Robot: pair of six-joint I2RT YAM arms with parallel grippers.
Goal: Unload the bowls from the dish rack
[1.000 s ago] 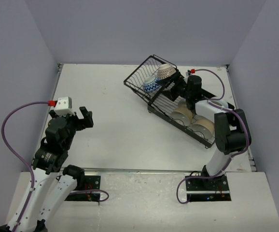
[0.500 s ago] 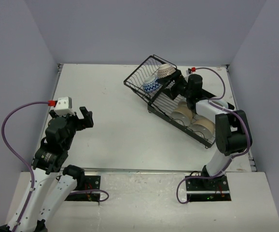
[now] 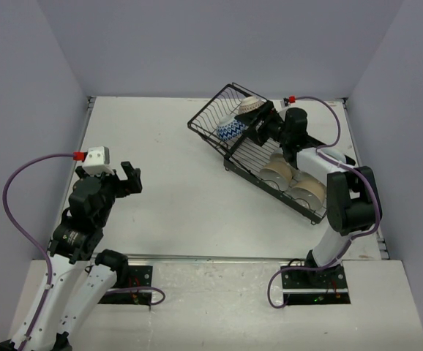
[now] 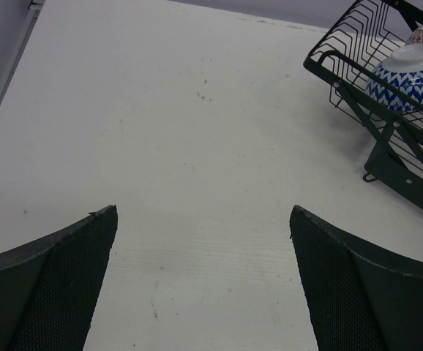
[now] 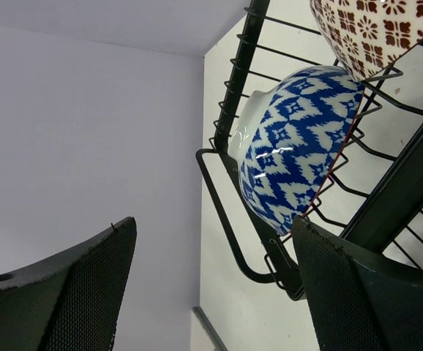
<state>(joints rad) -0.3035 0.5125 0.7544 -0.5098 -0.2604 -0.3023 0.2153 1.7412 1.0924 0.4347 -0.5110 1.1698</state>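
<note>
Four small round bowls sit in the black wire dish rack [image 3: 210, 117]. My right gripper [image 5: 211, 223] hangs with its fingers spread wide and nothing between them. The blue-and-white zigzag ceramic bowl [image 5: 296, 142] is just ahead of it and slightly to the right, tipped mouth-down in the rack's basket end. Its white foot points to the left and its rim leans on the wires. The brown-and-cream patterned bowl [image 5: 372, 29] lies beyond it, further right. Two tan round bowls [image 3: 277, 170] stand on edge in the long tray behind the gripper, beside my forearm.

I judge the zigzag bowl to be glazed ceramic: rigid, brittle, glossy enough to slip, and moderately heavy for its size. The belly curves steeply, so a squeeze across it would likely squirt it out. The rim looks like the better hold, with one finger inside and one outside. It is pressed against the wires, though, so I would need to come in from the open side and lift clear of the bars without knocking its neighbour.

My left gripper [image 4: 204, 212] is also wide open over the white counter [image 4: 197, 110], with the rack far ahead to its right.
</note>
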